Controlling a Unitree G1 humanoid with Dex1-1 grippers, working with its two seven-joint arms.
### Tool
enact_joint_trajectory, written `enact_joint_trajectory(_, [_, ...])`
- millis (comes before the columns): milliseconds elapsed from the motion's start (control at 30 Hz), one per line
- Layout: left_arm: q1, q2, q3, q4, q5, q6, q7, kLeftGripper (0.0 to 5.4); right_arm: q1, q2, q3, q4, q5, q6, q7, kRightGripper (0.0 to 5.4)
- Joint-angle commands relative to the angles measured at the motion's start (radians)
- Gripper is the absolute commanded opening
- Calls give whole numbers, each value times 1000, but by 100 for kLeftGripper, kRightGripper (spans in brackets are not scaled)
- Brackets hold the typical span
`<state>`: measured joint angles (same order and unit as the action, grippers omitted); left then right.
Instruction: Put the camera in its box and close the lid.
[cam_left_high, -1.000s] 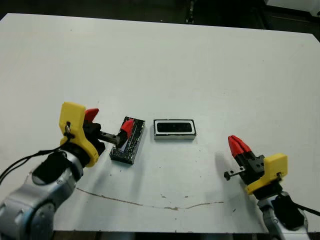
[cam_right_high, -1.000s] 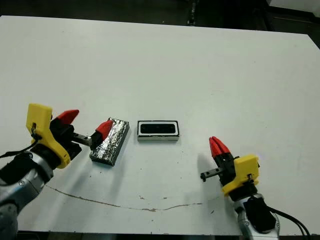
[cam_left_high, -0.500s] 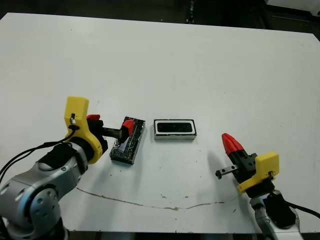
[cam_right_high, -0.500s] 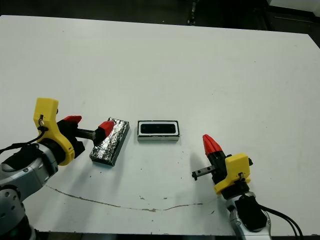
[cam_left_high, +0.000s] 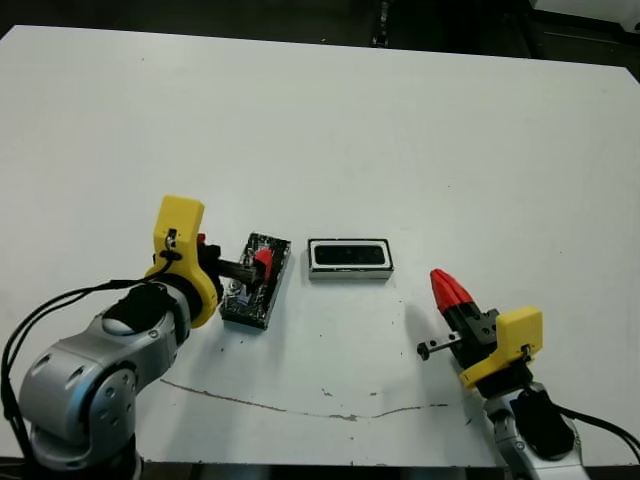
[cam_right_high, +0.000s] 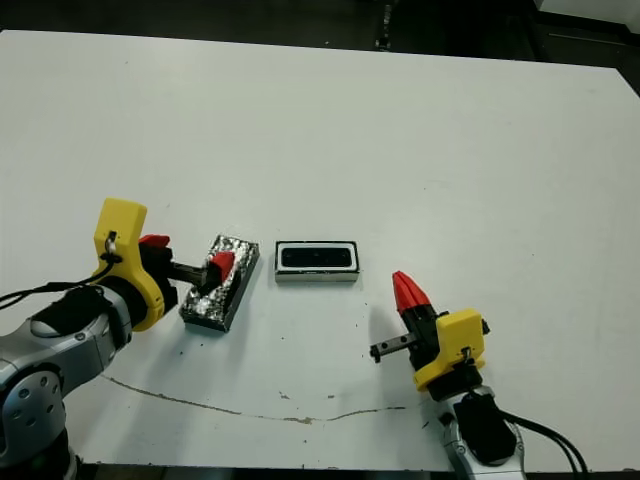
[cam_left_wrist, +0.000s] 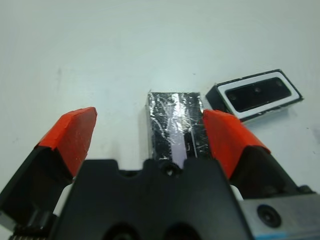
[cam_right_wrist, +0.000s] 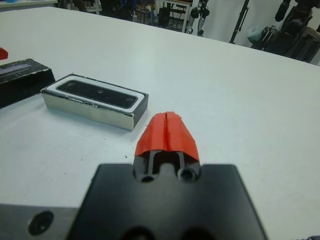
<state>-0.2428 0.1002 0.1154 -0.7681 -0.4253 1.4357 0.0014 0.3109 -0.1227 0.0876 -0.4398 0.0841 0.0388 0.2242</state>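
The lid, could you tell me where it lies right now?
The lid lies on the table, just left of the box, under the open left gripper's right finger.

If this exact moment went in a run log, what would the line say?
slim black camera: inside white-lined box | glossy black striped lid: off, beside box | left gripper: open, one finger above lid | right gripper: shut, idle
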Motion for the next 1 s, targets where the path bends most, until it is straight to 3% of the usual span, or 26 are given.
enact_joint_trajectory(33, [-14,9,-1,3,3,43,-17,540,19,0,5,7,-13,-4,-12,1])
enact_joint_trajectory(667, [-58,-45,-3,-39,22,178,-42,540,21,7,27,4,-12,10,-25,1])
enact_joint_trajectory(1000, [-46,-10,-69,-44,25,179,-48,540,26,13,34,10,-20,-2,-26,1])
